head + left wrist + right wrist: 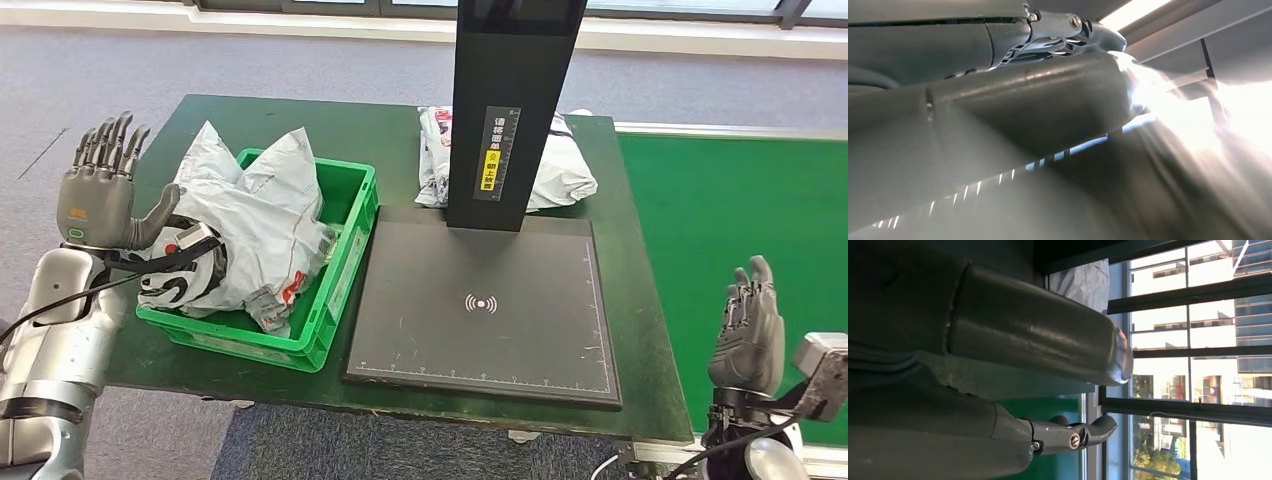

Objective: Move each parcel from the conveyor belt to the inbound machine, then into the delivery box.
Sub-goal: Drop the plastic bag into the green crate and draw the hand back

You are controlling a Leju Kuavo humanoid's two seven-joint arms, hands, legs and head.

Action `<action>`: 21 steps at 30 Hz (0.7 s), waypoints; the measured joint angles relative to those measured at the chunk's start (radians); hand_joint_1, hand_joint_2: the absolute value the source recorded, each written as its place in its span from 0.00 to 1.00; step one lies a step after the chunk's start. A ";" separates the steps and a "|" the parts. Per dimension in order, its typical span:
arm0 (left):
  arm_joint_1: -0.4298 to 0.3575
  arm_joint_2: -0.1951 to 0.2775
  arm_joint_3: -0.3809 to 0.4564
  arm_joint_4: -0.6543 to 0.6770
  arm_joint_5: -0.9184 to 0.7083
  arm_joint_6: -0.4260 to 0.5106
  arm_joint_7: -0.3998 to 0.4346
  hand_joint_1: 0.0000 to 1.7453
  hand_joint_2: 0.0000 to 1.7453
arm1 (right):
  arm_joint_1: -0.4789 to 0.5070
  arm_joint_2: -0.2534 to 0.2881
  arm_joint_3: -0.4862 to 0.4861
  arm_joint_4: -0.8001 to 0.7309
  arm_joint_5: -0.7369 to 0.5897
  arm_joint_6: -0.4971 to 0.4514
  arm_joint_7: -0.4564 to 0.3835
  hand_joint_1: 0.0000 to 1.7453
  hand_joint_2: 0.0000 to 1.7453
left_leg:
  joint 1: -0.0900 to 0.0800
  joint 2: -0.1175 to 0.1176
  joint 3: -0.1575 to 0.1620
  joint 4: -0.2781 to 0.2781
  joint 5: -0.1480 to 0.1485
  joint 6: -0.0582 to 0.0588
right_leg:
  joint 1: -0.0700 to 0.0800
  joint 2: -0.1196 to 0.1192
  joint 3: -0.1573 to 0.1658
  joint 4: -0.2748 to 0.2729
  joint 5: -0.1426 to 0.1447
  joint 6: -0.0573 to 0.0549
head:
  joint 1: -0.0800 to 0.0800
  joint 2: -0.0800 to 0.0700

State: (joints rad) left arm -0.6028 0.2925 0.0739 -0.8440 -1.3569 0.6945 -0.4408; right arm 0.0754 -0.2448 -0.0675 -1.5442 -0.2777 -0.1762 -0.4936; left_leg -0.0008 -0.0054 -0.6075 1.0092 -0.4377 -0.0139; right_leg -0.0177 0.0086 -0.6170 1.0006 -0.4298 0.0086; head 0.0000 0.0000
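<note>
In the head view a green crate (345, 275) on the table's left side holds several white plastic parcels (255, 225) piled above its rim. One more white parcel (555, 165) lies at the back of the table, behind the black post (508, 110) of the inbound machine. The machine's black scan pad (485, 305) is bare. My left hand (100, 185) is raised beside the crate's left end, fingers spread and upright, holding nothing. My right hand (750, 330) is up at the table's right edge, fingers straight and empty. The right wrist view shows that hand's thumb (1048, 337) close up.
The green conveyor belt (735, 240) runs along the right of the table and carries no parcel in the visible stretch. Grey carpet surrounds the green table (400, 135). Windows with dark frames (1193, 350) appear in the right wrist view.
</note>
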 joint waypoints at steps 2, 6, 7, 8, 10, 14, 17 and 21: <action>-0.015 0.012 -0.019 0.019 -0.022 0.000 0.021 0.00 0.00 | 0.000 0.002 0.000 0.000 0.007 0.004 0.001 0.00 0.00 | 0.000 0.000 0.000 0.000 0.000 0.000 | 0.000 -0.001 0.000 0.000 0.000 0.000 | 0.000 0.000; -0.050 0.032 -0.059 0.047 -0.060 0.000 0.065 0.00 0.00 | 0.002 0.007 -0.001 0.000 0.016 0.007 0.004 0.00 0.00 | 0.000 0.000 0.000 0.000 0.001 0.000 | 0.000 -0.001 0.001 0.000 0.001 -0.001 | 0.000 0.000; -0.057 0.035 -0.065 0.052 -0.062 0.000 0.068 0.00 0.00 | 0.003 0.008 -0.001 0.000 0.017 0.007 0.004 0.00 0.00 | 0.000 0.000 0.000 0.000 0.001 -0.001 | 0.000 -0.001 0.001 0.000 0.001 -0.001 | 0.000 0.000; -0.063 0.038 -0.071 0.056 -0.063 0.000 0.070 0.00 0.00 | 0.003 0.009 -0.001 0.000 0.017 0.007 0.004 0.00 0.00 | 0.000 0.000 0.001 0.000 0.001 -0.001 | 0.000 0.000 0.001 0.000 0.001 -0.001 | 0.000 0.000; -0.070 0.042 -0.081 0.062 -0.064 0.000 0.071 0.00 0.00 | 0.004 0.010 -0.001 0.000 0.018 0.007 0.004 0.00 0.00 | 0.000 0.000 0.001 0.000 0.001 -0.001 | 0.000 0.000 0.001 0.000 0.001 -0.001 | 0.000 0.000; -0.077 0.046 -0.088 0.073 -0.064 0.000 0.073 0.00 0.00 | 0.006 0.012 -0.001 0.000 0.018 0.007 0.004 0.00 0.00 | 0.000 0.000 0.001 0.000 0.001 -0.001 | 0.000 0.000 0.001 0.000 0.001 -0.001 | 0.000 0.000; -0.079 0.052 -0.098 0.075 -0.103 0.000 0.111 0.00 0.00 | 0.006 0.012 -0.001 0.000 0.019 0.007 0.004 0.00 0.00 | 0.000 0.000 0.001 0.000 0.001 -0.001 | 0.000 0.000 0.001 0.000 0.001 -0.001 | 0.000 0.000; -0.117 0.088 -0.179 0.081 -0.188 0.000 0.276 0.00 0.00 | -0.008 0.012 -0.001 0.000 0.019 0.007 0.005 0.00 0.00 | 0.001 0.000 0.000 0.000 0.001 -0.001 | 0.001 0.000 0.000 0.000 0.001 -0.001 | 0.000 0.000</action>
State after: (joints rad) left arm -0.7200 0.3809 -0.1055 -0.7629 -1.5446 0.6945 -0.1653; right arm 0.0677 -0.2327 -0.0683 -1.5442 -0.2586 -0.1690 -0.4883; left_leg 0.0000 -0.0052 -0.6074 1.0092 -0.4367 -0.0150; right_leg -0.0168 0.0082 -0.6170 1.0009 -0.4290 0.0077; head 0.0000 0.0000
